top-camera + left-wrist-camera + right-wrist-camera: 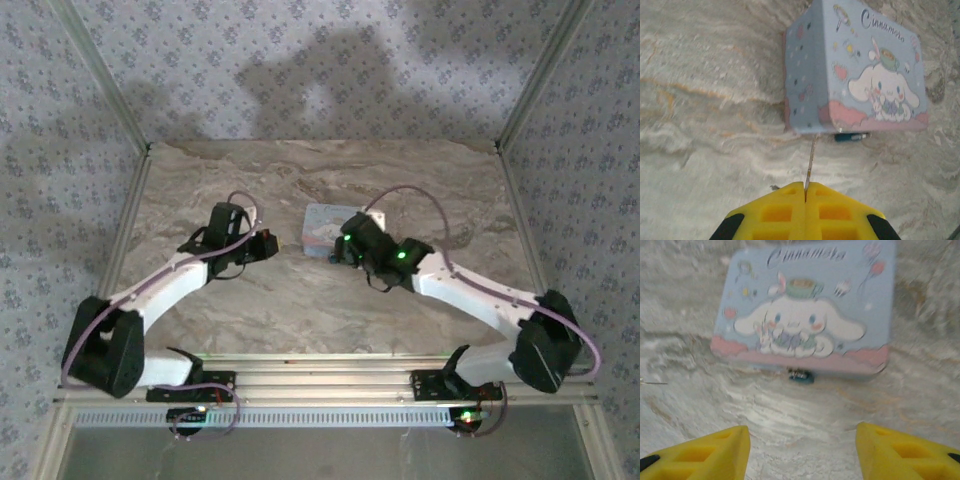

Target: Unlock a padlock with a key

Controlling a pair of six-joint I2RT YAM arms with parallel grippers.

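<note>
Slippage is looming as the main hazard. The left pincer [805, 186] is pinching the key [810, 161] between fully closed pads by its very end, so the thin blade is sticking out long and unsupported. Its tip is pointing at the lower edge of the tin [855, 65], to one side of the padlock [852, 136] rather than at the lock itself.

The padlock is lying on its side on the worktop [715, 100], tucked against the tin's near edge. Whether it is hanging from a clasp I cannot tell, and its keyhole is not showing. The right pincer [802, 435] is hanging partly open with nothing in it, facing the padlock from a little way off, so nothing is bracing the lock.

Pushing the key in now is probably inviting three failures — the blade twisting in the pads, the tip skidding off the tin wall, or the loose padlock sliding away or under the tin. The lock being so small is leaving little margin for aiming.
</note>
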